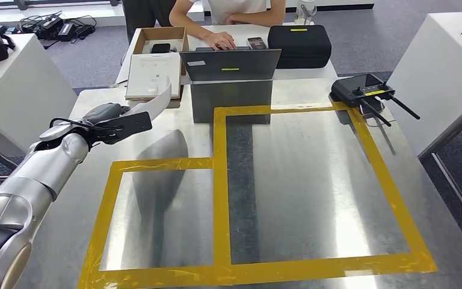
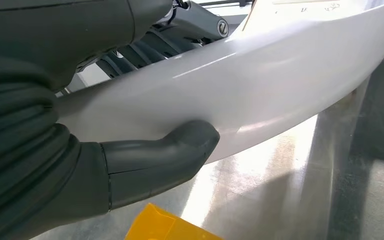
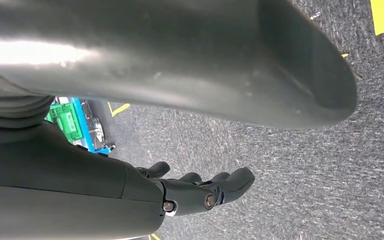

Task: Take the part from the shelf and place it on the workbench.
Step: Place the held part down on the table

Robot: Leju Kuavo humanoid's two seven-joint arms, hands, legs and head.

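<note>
My left hand (image 1: 113, 122) hovers over the left rear part of the metal workbench (image 1: 313, 180) and grips the part (image 1: 154, 103), a broad, curved white shell. In the left wrist view the part (image 2: 260, 85) runs across the picture, with the thumb (image 2: 180, 147) of my left hand (image 2: 45, 165) pressed on its underside and the dark fingers (image 2: 180, 30) behind it. It is held clear of the tabletop, above the yellow tape outline (image 1: 156, 164). My right hand (image 3: 200, 192) hangs beside my body over grey carpet, its fingers loosely apart and holding nothing.
At the workbench's far edge stand an open laptop (image 1: 231, 65), a black case (image 1: 299, 43), a cardboard box (image 1: 159, 37) and a white flat box (image 1: 151, 75). A black controller (image 1: 362, 90) lies at the back right. A person (image 1: 228, 15) sits behind the laptop.
</note>
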